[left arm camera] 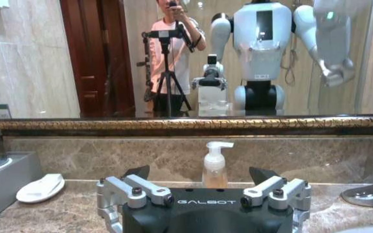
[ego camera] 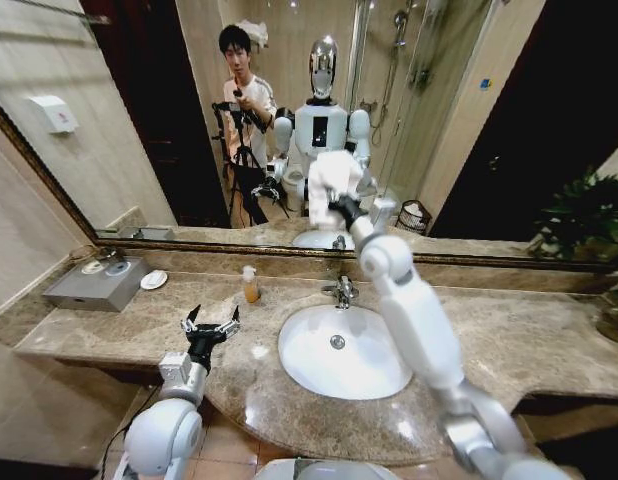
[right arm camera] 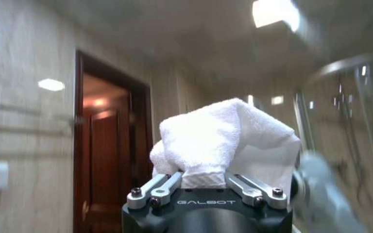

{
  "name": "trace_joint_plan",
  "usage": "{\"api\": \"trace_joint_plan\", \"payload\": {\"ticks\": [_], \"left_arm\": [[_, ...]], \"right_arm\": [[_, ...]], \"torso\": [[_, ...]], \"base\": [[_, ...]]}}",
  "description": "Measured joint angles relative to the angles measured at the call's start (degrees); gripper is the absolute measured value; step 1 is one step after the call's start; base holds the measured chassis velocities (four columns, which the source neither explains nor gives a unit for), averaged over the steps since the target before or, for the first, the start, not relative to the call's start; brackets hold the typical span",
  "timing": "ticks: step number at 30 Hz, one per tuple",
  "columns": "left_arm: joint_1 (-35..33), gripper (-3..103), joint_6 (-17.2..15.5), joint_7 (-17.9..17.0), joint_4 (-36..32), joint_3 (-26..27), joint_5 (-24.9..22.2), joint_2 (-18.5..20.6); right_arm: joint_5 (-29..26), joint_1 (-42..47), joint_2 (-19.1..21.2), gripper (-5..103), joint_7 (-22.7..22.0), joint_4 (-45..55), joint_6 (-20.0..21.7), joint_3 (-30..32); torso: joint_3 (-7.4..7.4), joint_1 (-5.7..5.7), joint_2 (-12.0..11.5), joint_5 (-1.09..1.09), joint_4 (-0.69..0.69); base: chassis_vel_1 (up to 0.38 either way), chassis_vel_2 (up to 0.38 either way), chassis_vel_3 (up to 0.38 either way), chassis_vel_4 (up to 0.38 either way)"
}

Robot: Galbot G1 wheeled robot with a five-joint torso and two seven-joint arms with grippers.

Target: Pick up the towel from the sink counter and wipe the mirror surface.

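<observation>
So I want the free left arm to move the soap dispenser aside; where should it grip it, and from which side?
Probably the amber body below the pump, approached level from the counter's front edge. The soap dispenser stands upright against the backsplash, straight ahead of the open left gripper, its nozzle pointing sideways. The sink counter between them looks bare. The right gripper holds the towel at the mirror.

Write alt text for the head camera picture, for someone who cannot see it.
The robot's right gripper presses a white towel against the mirror surface above the faucet. Its left gripper hovers with open jaws over the sink counter, left of the white basin.
</observation>
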State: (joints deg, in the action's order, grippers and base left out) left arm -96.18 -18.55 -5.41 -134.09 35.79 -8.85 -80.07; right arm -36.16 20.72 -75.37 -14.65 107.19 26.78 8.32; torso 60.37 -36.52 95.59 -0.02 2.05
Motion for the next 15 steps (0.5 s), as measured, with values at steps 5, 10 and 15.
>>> {"api": "trace_joint_plan", "payload": {"ticks": [5,10,15], "left_arm": [[0.0,100,0.0,0.0,0.0,0.0,0.0,0.0],[0.0,100,0.0,0.0,0.0,0.0,0.0,-0.01],[0.0,100,0.0,0.0,0.0,0.0,0.0,0.0]], "right_arm": [[0.12,-2.47,0.94,12,0.01,-1.02,0.17,-0.08],[3.39,5.1,-0.59,12,1.95,-2.62,-1.27,-0.16],[6.23,11.59,-1.31,12,3.73,-2.22,-2.34,-0.04]], "torso": [[0.0,0.0,0.0,0.0,0.0],[-0.01,0.01,0.0,0.01,0.01],[0.01,0.0,0.0,0.02,-0.01]], "base": [[0.0,0.0,0.0,0.0],[0.0,0.0,0.0,0.0],[0.0,0.0,0.0,0.0]]}}
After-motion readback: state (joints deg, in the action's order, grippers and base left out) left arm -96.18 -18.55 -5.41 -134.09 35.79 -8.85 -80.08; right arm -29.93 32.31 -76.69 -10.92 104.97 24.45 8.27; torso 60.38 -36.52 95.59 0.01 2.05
